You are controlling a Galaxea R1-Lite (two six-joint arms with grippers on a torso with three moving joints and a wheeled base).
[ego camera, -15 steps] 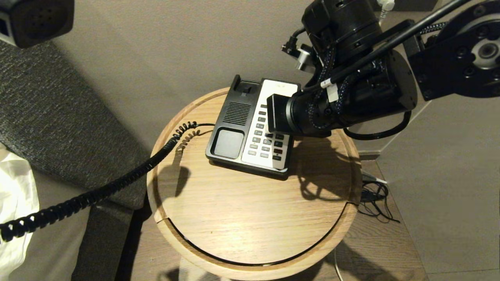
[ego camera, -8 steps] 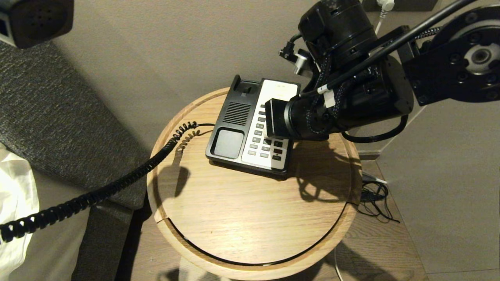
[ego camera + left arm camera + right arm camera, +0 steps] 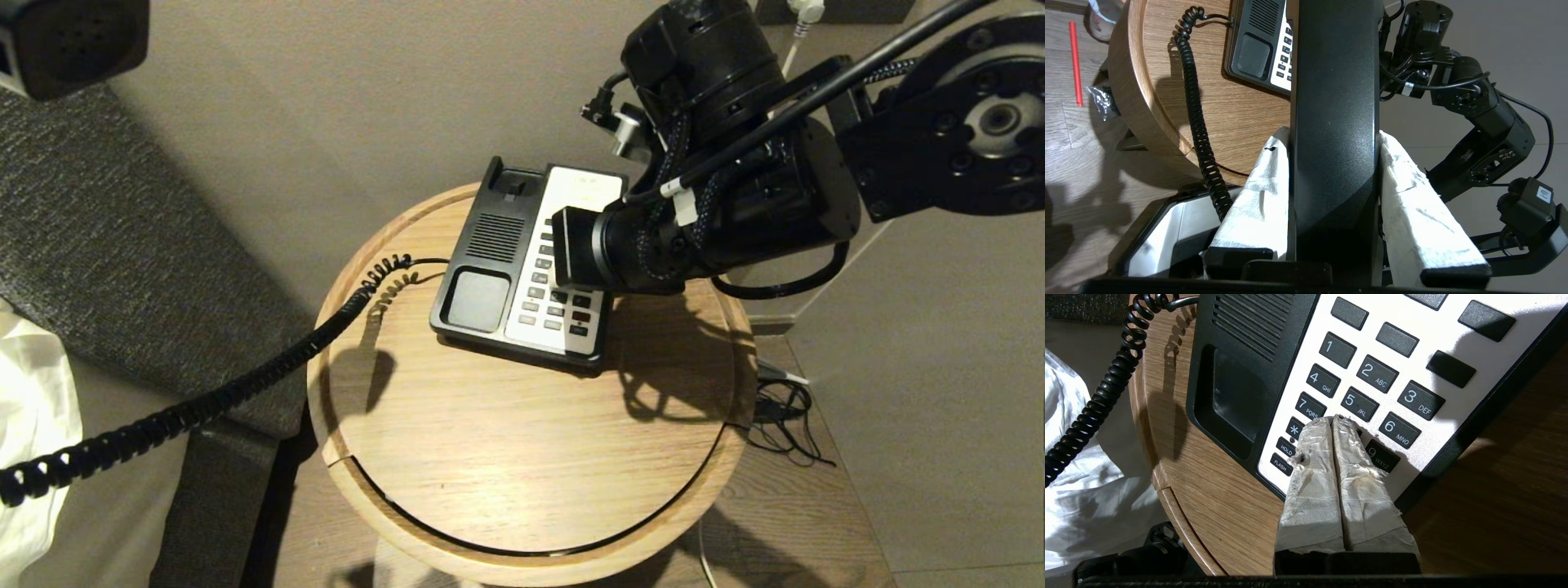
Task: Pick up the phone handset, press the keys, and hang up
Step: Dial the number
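My left hand clamps the phone handset off the counter. My right hand, pinched shut, sits on the keys near 8; I'd press straight down, lightly.

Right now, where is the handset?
Off the base, clamped in the left gripper: the handset shows in the head view's top left corner, left of the table.

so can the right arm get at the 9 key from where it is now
Probably yes: the right gripper, jaws shut, sits over the keys right beside the 9 key, with nothing between them.
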